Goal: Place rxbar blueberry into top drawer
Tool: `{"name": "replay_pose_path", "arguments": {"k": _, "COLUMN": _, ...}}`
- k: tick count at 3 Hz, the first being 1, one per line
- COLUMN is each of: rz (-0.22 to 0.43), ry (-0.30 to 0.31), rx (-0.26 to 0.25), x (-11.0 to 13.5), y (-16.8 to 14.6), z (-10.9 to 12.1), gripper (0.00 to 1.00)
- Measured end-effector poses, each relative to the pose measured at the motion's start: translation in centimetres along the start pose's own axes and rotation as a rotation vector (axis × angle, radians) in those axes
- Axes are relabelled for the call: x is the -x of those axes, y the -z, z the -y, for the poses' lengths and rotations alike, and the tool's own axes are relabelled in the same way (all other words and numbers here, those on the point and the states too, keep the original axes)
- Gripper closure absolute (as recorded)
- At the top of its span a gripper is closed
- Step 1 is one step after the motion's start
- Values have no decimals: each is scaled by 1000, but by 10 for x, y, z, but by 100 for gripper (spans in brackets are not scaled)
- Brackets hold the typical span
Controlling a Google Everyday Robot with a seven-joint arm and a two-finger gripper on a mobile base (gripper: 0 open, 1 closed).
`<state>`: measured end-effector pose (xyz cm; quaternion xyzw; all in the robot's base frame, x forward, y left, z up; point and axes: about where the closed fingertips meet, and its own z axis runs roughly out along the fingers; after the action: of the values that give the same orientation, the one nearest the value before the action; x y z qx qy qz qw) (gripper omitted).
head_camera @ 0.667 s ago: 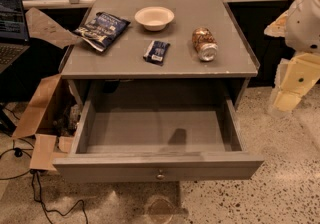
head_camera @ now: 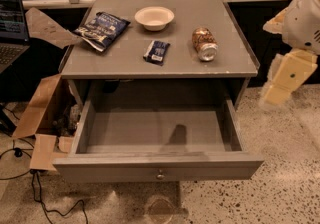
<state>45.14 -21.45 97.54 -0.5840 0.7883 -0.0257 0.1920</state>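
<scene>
You have four things on the table (head_camera: 125, 63), one of each: one snack bar (head_camera: 156, 51), one chip bag (head_camera: 101, 29), one bowl (head_camera: 154, 18) and one can (head_camera: 205, 44).

The snack bar lies flat near the middle of the tabletop, a little toward the front edge. It sits between the chip bag on its left and the can on its right, apart from both, with the bowl behind it. It is a small, flat, dark navy rectangle with pale lettering, turned slightly off square to the table's edge. The chip bag is larger and crinkled, also dark blue, and lies at the left edge, about midway front to back. The bowl is pale, round and upright. The can lies on its side with its silver end facing you.

Below the tabletop there is one drawer (head_camera: 125, 168), pulled well out, grey, with a plain front and a single round knob (head_camera: 160, 175) at its centre. Only a dark shadow falls on its floor.

The gripper (head_camera: 280, 85) hangs off to the right of the table, out past the drawer's right side and above tabletop height. It touches nothing and is well apart from the snack bar. It stands wide open. The pale arm (head_camera: 305, 18) rises above it at the right edge.

To the left you have one laptop (head_camera: 11, 28), some pieces of cardboard (head_camera: 37, 105) and cables (head_camera: 35, 188) on the floor.
</scene>
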Motion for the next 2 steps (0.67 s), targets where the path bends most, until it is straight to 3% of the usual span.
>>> {"name": "replay_pose_path", "arguments": {"k": 1, "rz": 158, "ry": -210, "rx": -54, "x": 10, "y": -23, "z": 35, "gripper": 0}}
{"name": "replay_pose_path", "arguments": {"k": 2, "rz": 260, "ry": -434, "rx": -136, "x": 15, "y": -39, "z": 75, "gripper": 0}}
